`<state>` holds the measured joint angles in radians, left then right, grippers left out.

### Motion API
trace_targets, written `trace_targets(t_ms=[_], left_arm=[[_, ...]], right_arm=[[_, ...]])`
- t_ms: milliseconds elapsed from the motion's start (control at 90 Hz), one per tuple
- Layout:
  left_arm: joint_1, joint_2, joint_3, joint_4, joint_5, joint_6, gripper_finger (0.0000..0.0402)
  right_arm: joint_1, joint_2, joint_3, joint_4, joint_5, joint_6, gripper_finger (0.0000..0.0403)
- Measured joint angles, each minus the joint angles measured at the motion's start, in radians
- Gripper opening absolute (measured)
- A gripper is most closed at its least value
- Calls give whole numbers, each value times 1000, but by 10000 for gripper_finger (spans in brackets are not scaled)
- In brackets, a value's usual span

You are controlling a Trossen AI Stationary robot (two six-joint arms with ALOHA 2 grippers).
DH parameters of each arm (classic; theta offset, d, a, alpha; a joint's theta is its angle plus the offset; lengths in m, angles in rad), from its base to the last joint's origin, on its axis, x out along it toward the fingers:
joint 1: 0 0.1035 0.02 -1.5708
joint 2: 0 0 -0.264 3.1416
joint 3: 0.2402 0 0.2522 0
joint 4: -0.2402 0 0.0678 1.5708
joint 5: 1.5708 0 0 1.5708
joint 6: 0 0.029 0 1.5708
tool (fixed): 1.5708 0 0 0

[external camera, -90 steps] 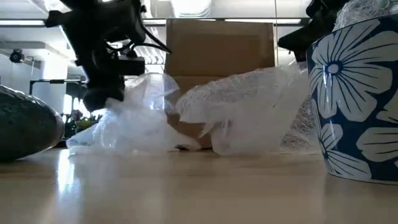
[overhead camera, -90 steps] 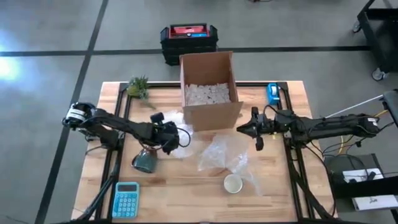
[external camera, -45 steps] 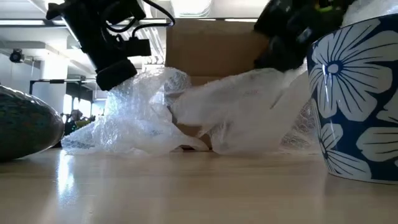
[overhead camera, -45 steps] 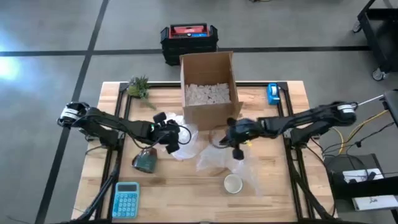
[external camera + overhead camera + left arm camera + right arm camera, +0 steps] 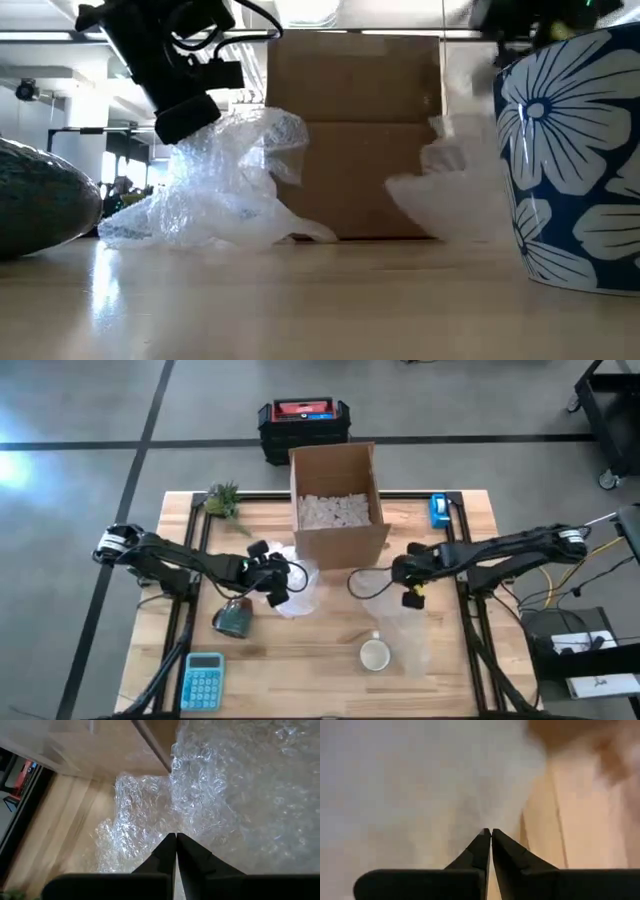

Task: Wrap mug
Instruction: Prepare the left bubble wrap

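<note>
Wrapping looks barely begun. The blue ceramic mug with white flowers [image 5: 375, 654] stands bare, lower centre of the high view. The right claw [image 5: 408, 582], pressed together on a clear bubble-wrap sheet [image 5: 385, 610], must drape it over; the left claw [image 5: 272, 582] pinches another crumpled bubble-wrap bundle [image 5: 292, 576].

arms: dark, slender, jointed | cables: black loops | wrist fingers: black, tapered

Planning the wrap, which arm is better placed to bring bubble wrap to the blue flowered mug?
Probably right. The right tool, shut on a bubble wrap sheet, is near the blue flowered mug; the left tool holds its own wrap farther away.
</note>
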<state>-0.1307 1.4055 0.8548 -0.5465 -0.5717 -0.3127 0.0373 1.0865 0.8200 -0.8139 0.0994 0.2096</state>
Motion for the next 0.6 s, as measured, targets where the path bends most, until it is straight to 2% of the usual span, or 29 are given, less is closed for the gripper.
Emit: trace_targets(t_ms=[89,200,289,367,444,511,600], left_arm=[[0,0,13,-1,5,14,0],[0,0,40,-3,51,40,0],[0,-2,72,-31,126,75,0],[-1,-9,105,-96,195,102,0],[-2,-29,129,-187,224,106,0],[-6,-55,131,-243,224,106,0],[-6,-95,115,-265,223,106,0]], right_arm=[[0,-42,36,142,-3,-1,1],[5,-52,39,495,-86,-75,3],[23,18,35,765,-173,-150,1],[47,128,44,928,-182,-203,1],[63,264,96,1009,-178,-243,2],[70,382,174,994,-165,-269,2],[74,538,302,941,-72,-274,2]])
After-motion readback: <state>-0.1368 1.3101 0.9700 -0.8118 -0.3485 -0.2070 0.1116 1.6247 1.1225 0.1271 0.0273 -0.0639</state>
